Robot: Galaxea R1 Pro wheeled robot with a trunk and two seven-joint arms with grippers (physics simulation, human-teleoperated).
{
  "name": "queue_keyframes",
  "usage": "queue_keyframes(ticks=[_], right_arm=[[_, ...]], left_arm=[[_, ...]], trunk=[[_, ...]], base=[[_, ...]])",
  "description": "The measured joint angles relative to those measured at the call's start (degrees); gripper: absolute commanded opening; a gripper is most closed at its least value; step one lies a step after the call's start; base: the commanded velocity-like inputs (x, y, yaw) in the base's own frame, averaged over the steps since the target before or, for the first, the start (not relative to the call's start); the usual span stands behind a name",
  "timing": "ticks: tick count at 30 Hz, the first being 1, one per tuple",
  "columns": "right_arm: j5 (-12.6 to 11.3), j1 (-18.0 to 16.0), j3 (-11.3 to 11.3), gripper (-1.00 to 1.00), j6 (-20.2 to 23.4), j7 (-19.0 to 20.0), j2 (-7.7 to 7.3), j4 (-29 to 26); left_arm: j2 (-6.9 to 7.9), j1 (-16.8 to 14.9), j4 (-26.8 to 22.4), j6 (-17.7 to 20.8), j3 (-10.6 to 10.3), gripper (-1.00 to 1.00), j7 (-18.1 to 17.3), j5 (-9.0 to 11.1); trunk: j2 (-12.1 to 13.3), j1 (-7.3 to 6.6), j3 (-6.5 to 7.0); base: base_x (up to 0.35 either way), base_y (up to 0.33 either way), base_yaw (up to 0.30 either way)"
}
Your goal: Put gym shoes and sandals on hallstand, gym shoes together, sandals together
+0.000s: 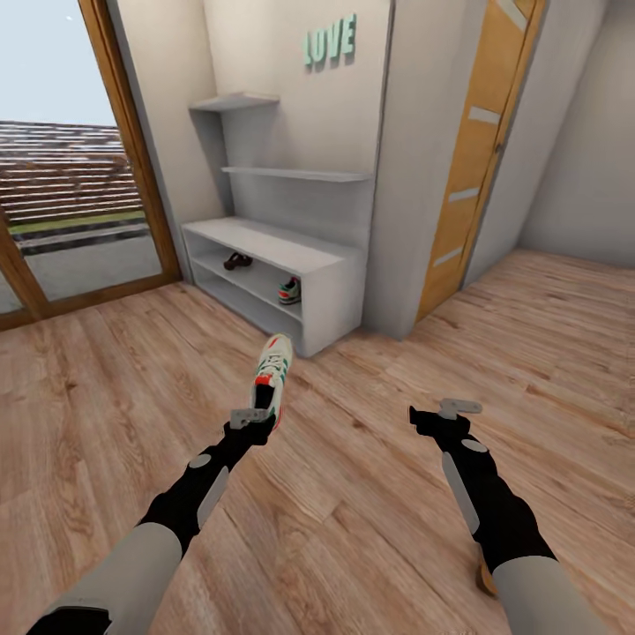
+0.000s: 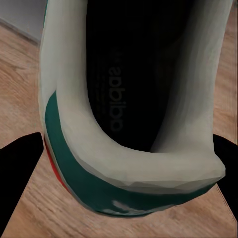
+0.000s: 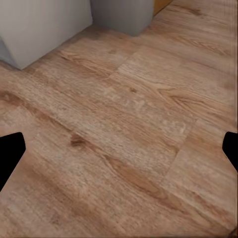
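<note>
Two gym shoes are visible. One shoe is held up by the left gripper, toe pointing toward the rack; the fingers close on its heel end. In the left wrist view this shoe is seen from very close — white collar, green band, dark inside with printed letters — and the black fingers stand at both sides of the heel. The second shoe sits on the rack's upper open shelf, near the right end, partly cut off by the side wall.

Two sandals can be counted — one on the floor, mostly hidden by the right arm, the other a small dark shape on the same shelf, further left, well apart from the shoe. It is too small to make out the straps.

The right gripper hangs over the bare floor with nothing in it. In the right wrist view its fingertips show far apart at the two edges, so it is spread wide, with planks between them and grey corners of furniture beyond.

The rack's bench top is bare, and two wall shelves are staggered above it. Green letters reading LOVE hang on the wall. A glass door is left of the rack, a wooden door right of it.
</note>
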Motion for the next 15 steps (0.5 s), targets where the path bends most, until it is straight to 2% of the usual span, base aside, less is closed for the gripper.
queue_keyframes(ticks=[8,15], right_arm=[[0.0,0.0,0.0,1.00,0.0,0.0,0.00,0.0],[0.0,0.0,0.0,1.00,0.0,0.0,0.00,0.0]], left_arm=[[0.00,0.0,0.0,0.0,0.0,-1.00,0.0,0.0],[-0.06,0.0,0.0,0.0,0.0,-1.00,0.0,0.0]], trunk=[[0.0,0.00,0.00],[0.0,-0.02,0.00]], base=[[0.009,0.000,-0.253],[0.189,-0.126,-0.253]])
